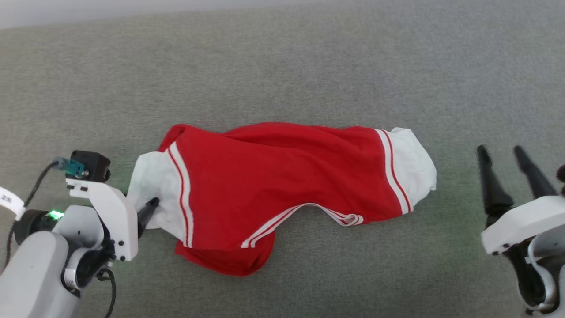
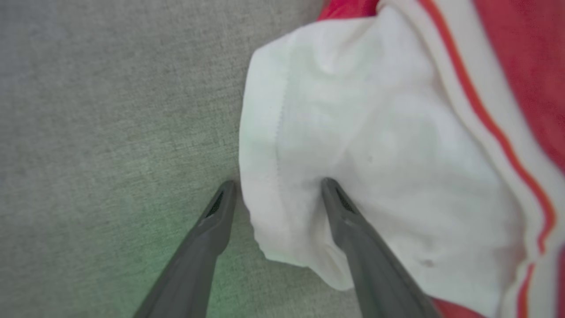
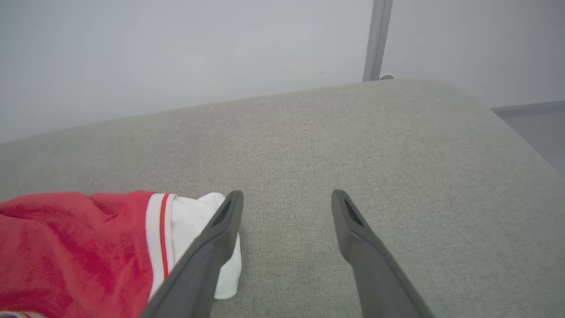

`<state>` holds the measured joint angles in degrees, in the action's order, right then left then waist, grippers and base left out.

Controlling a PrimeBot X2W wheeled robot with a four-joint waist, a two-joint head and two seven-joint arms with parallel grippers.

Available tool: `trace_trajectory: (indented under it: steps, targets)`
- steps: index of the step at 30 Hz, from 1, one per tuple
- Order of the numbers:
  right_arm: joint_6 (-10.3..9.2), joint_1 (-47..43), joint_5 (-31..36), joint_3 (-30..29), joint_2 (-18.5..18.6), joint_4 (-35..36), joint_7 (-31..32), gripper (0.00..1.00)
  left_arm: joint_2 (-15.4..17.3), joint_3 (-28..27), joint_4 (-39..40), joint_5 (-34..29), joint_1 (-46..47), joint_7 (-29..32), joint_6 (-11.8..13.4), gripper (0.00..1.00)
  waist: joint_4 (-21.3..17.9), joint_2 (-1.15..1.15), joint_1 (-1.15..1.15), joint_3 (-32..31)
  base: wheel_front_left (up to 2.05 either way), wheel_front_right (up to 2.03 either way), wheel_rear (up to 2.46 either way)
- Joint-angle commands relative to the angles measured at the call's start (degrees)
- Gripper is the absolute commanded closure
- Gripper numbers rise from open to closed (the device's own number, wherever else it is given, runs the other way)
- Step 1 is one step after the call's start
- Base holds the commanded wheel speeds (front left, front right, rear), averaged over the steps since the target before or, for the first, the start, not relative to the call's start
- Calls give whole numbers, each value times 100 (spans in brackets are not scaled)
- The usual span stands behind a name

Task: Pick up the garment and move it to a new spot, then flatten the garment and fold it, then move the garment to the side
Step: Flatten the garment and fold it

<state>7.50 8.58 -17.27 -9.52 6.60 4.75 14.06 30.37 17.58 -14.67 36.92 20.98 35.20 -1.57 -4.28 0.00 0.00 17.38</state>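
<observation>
No words, numbers or brand marks can be read. The 1 thing that bears writing is a small white tag (image 1: 9, 201) wrapped round the dark cable (image 1: 42, 176), well to the left of the shirt (image 1: 282, 176). It carries a few small dark marks, too small and blurred to make out. The side of the shirt that faces up is plain red cloth with white sleeves and red-and-white stripes, with no lettering on it.
</observation>
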Motion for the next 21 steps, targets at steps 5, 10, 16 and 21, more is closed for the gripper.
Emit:
trace_trajectory:
  steps: [5, 10, 16, 21]
  targets:
    - [-2, -149, -215, 289, 86, -63, 261, 0, -92, 168, -139, 136, -9, 589, 171, 0, -133, 0, 0, 144, 0, 0, 0]
    - [-2, -104, -446, 621, 285, -182, 831, 0, -136, 346, -83, 249, 2, 1016, 145, 100, -115, 0, 0, 219, 0, 0, 0]
    - [-2, 269, -762, 1016, 641, -435, 1488, 0, -169, 395, 95, 249, 131, 1062, 114, 100, 25, 0, 0, 324, 0, 0, 0]
    - [-2, 664, -998, 1336, 917, -891, 1921, 0, -245, 460, 135, 255, 238, 1012, 64, 100, 175, 0, 0, 402, 0, 0, 0]
